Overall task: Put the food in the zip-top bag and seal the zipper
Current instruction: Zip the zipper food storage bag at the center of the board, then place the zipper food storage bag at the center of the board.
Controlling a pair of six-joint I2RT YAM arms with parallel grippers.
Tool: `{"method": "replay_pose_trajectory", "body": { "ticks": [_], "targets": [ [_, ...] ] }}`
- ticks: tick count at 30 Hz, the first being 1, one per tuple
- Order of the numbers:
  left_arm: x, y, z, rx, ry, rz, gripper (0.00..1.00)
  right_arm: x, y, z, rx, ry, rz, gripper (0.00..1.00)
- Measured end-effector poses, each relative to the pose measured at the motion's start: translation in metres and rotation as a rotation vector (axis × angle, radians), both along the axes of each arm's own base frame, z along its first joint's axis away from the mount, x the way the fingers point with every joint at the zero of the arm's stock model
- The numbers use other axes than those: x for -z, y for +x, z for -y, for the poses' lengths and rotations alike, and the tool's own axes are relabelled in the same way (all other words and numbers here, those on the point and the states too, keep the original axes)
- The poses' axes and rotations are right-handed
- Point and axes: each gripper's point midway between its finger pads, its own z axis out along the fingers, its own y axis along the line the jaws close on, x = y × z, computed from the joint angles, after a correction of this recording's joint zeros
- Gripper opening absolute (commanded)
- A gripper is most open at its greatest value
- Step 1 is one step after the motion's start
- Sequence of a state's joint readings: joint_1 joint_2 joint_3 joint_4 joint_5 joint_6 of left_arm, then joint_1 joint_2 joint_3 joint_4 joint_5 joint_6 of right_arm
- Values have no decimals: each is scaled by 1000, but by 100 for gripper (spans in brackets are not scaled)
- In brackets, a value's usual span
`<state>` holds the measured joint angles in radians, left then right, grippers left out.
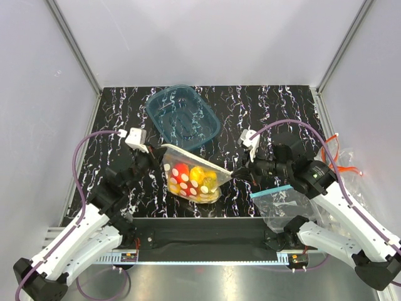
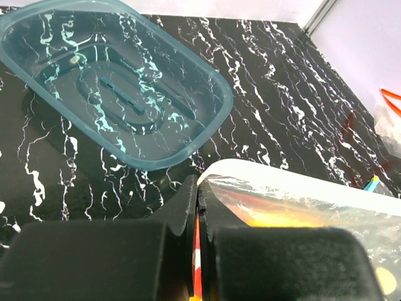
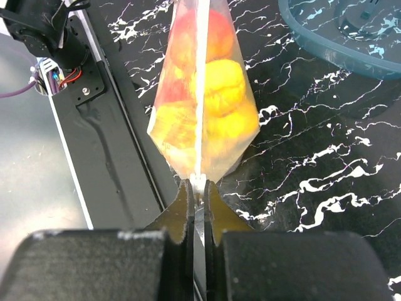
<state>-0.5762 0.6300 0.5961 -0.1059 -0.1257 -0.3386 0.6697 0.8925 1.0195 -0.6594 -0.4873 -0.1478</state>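
The polka-dot zip-top bag (image 1: 193, 182) hangs stretched between my two grippers just above the table. Inside it are the food pieces: round red ones (image 1: 181, 172) and yellow ones (image 1: 199, 176). The pale zipper (image 1: 197, 157) runs taut along its top edge. My left gripper (image 1: 158, 152) is shut on the bag's left top corner; in the left wrist view (image 2: 200, 188) the zipper (image 2: 282, 180) leads away from it. My right gripper (image 1: 235, 170) is shut on the zipper's right end; in the right wrist view (image 3: 198, 183) the bag (image 3: 182, 106) shows red (image 3: 216, 31) and yellow (image 3: 219, 81) food.
A teal plastic container (image 1: 183, 117) lies on the table behind the bag, also in the left wrist view (image 2: 113, 81). A plain clear bag with a teal strip (image 1: 285, 204) lies at the right front. The arms' black base plate (image 1: 200, 229) runs along the near edge.
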Motion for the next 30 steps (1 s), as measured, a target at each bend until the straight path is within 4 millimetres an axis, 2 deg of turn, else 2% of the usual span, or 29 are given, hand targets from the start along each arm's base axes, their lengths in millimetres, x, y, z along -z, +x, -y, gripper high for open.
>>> {"method": "replay_pose_trajectory", "body": {
  "ticks": [5,9,14,17,18,19,20,21,22,23,26,28,30],
  "targets": [
    [-1,1,-2,-12,4,-2,0,1,5,-1,20,-1,-6,0],
    [1,7,-11,-68,15,-3,0,3,19,-9,39,-12,-14,0],
    [5,19,-34,-189,61,-10,0,9,56,-28,91,-39,-19,0],
    [0,29,-51,-275,77,-9,0,12,89,-40,155,-60,-10,0],
    [-2,33,-56,-299,78,-10,5,13,100,-43,182,-66,-12,6],
    [-5,37,-60,-320,78,-11,43,12,113,-47,211,-68,-8,34],
    [-8,42,-64,-338,81,-13,68,10,128,-50,254,-64,-8,61],
    [-11,46,-66,-354,80,-19,84,7,143,-50,309,-65,-7,87],
    [-16,51,-68,-365,75,-23,94,2,159,-50,377,-57,-5,92],
    [-20,54,-68,-369,71,-36,99,-5,175,-48,448,-54,2,93],
    [-49,59,-61,-337,44,-30,99,-32,203,-41,605,0,14,100],
    [-68,53,-56,-296,26,-13,99,-48,208,-30,700,49,24,100],
    [-88,43,-52,-252,5,9,99,-59,203,-14,787,94,26,100]
  ]
}}
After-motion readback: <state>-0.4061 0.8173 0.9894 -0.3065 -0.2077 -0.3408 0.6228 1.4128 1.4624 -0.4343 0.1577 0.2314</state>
